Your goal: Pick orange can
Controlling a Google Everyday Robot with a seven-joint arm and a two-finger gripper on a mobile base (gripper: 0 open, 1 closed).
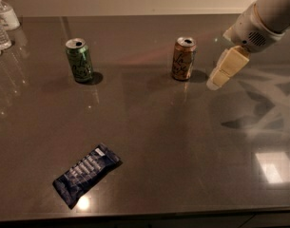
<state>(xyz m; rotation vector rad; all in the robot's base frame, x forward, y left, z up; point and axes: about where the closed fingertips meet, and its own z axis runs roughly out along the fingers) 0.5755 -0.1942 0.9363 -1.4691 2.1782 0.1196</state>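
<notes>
Orange-brown aluminium, slim with a silver top: the orange can [184,59] stands upright on the glossy dark bench [182,141]. It is just beside our cream, blocky hand [217,81] but not touching it. We cannot tell whether the hand is open or closed.

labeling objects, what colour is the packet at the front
The packet is dark blue with white print, camera view; end effector hovers right of orange can.
</notes>
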